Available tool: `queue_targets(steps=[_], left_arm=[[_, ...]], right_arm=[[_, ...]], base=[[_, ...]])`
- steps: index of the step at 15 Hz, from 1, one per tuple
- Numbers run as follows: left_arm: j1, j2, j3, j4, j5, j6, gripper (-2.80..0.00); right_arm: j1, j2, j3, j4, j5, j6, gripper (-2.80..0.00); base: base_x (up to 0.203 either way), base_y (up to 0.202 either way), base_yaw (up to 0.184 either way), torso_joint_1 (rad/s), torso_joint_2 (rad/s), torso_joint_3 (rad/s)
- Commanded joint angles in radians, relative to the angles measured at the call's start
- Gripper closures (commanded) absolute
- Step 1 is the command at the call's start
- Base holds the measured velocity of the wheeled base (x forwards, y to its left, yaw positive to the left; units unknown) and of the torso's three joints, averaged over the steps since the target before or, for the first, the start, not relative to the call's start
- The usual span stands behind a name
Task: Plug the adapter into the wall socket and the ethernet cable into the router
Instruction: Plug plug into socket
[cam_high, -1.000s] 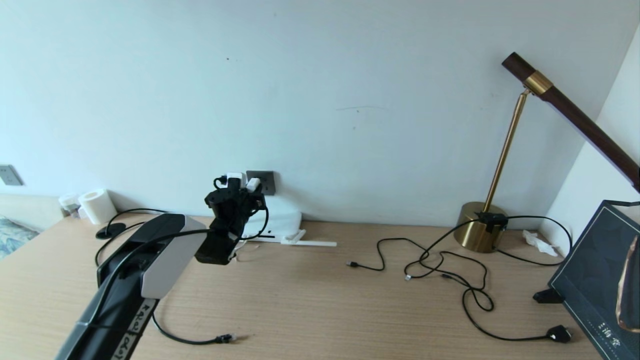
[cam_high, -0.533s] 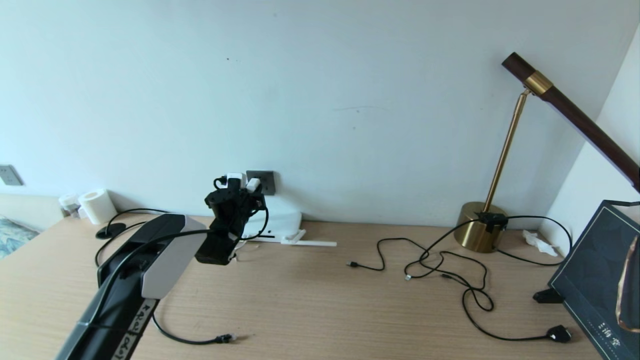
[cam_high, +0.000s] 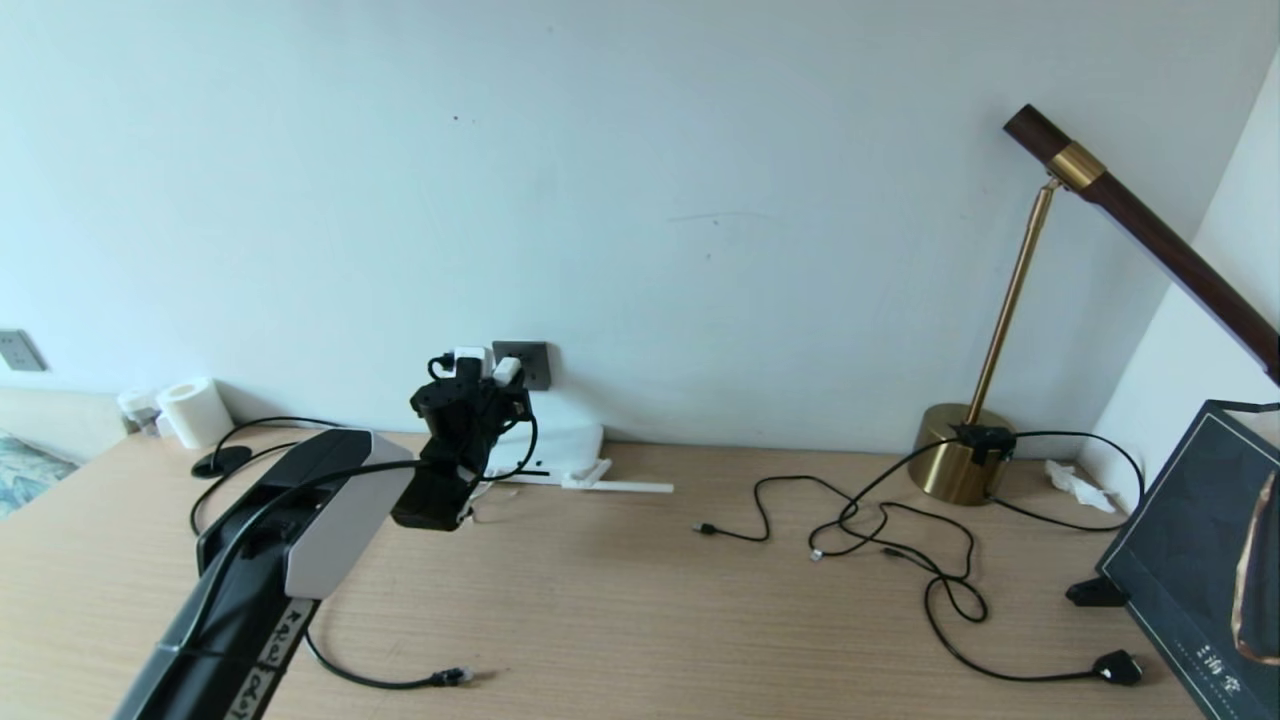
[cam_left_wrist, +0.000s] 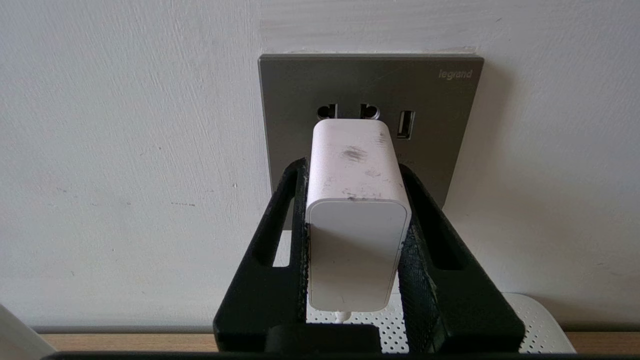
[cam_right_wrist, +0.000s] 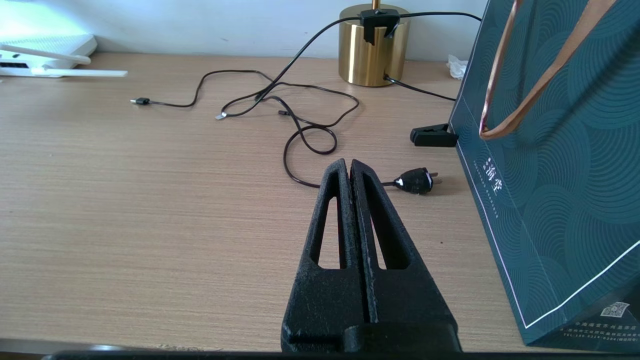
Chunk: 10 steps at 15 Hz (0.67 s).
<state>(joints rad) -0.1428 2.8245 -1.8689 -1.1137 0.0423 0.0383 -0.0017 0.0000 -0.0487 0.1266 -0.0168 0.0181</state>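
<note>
Clamped between the left claw (cam_left_wrist: 355, 172), the adapter (cam_left_wrist: 356, 220) meets the wall socket (cam_left_wrist: 370, 90).

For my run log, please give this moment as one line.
left gripper: shut on adapter | at wall socket | right gripper: shut, idle

Wooden desk (cam_high: 620, 610) bears the router (cam_high: 560, 447); ethernet cable (cam_high: 400, 682); brass lamp (cam_high: 960, 465); teal bag (cam_high: 1190, 570); paper roll (cam_high: 193, 411).

One adapter (cam_left_wrist: 356, 220), one wall socket (cam_left_wrist: 370, 90), one router (cam_high: 560, 445), one ethernet cable (cam_high: 400, 680), one lamp (cam_high: 965, 465).
</note>
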Motion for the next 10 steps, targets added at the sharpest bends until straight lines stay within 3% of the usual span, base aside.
queue_targets(steps=[1, 10], left_arm=[[0.0, 0.004, -0.004, -0.002, 0.001, 0.0, 0.0], [-0.004, 0.004, -0.01, -0.011, 0.004, 0.002, 0.0]], right_arm=[[0.0, 0.0, 0.0, 0.001, 0.0, 0.0, 0.0], [0.0, 0.0, 0.0, 0.001, 0.0, 0.0, 0.0]], base=[[0.0, 0.0, 0.0, 0.0, 0.0, 0.0], [0.0, 0.0, 0.0, 0.0, 0.0, 0.0]])
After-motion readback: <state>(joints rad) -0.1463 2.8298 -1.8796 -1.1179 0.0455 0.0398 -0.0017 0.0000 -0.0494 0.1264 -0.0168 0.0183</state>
